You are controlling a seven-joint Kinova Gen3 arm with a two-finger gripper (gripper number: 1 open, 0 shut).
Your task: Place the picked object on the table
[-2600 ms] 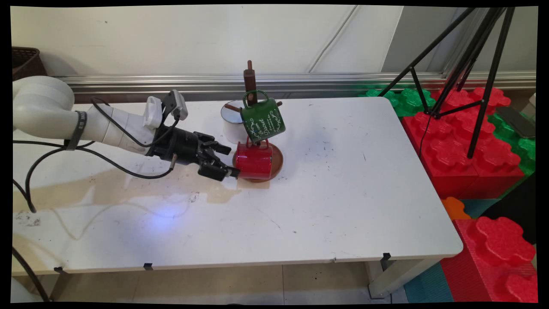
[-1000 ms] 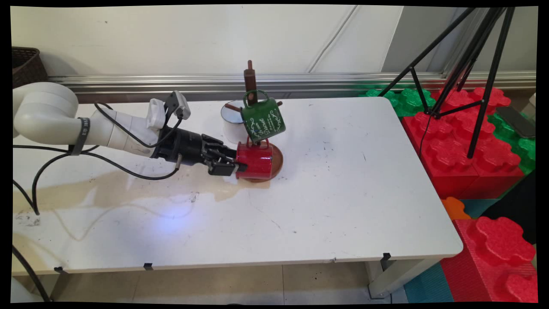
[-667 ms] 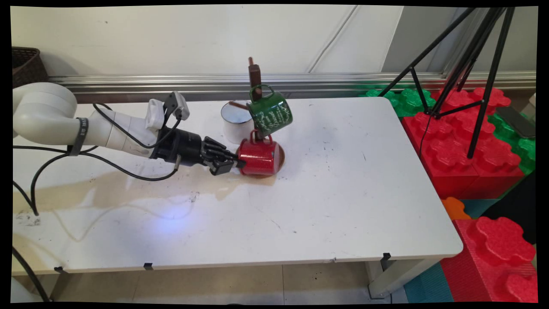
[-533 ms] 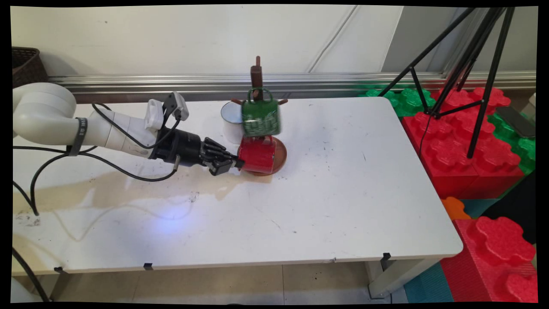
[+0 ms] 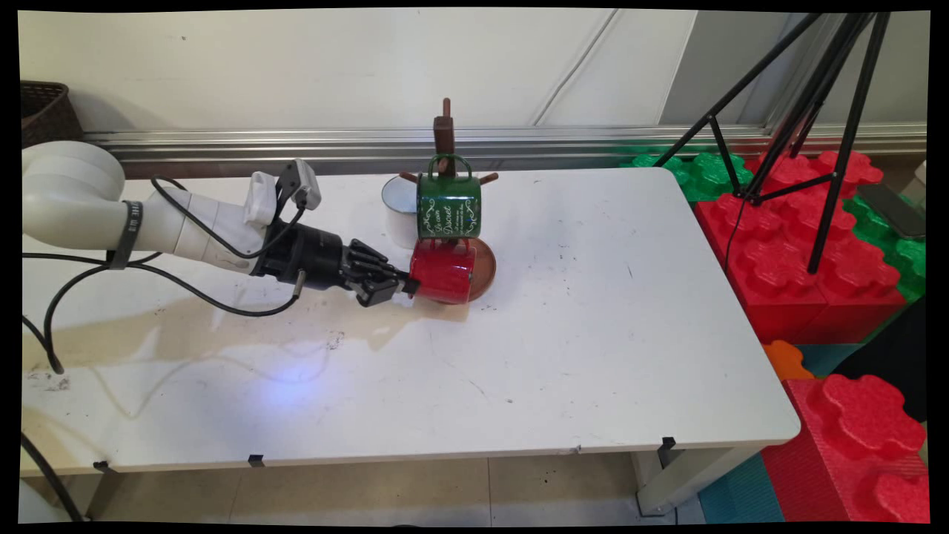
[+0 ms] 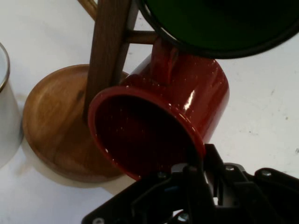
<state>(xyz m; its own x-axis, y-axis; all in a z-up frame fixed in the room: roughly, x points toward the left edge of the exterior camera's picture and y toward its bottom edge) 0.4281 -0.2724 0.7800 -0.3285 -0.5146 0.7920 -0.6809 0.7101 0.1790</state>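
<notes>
Red mug (image 5: pixel 442 271) clamped by claw (image 5: pixel 404 283) | green mug (image 5: pixel 448 206) stopped swinging

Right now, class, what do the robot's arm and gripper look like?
The arm is white, of rounded tube-like links, with a dark band round it. Black cables hang from it. A small white-and-grey box sits at the wrist. The gripper is black, with jointed linkage and two fingers.

You've got a glossy, speckled enamel red mug (image 6: pixel 187 98), its rim pinched by matt black gripper (image 6: pixel 198 179) fingers. At its twelve o'clock, a shiny green mug (image 5: pixel 448 205); behind, a smooth wooden mug tree (image 6: pixel 110 51) on a scuffed white table (image 5: pixel 593 334).
</notes>
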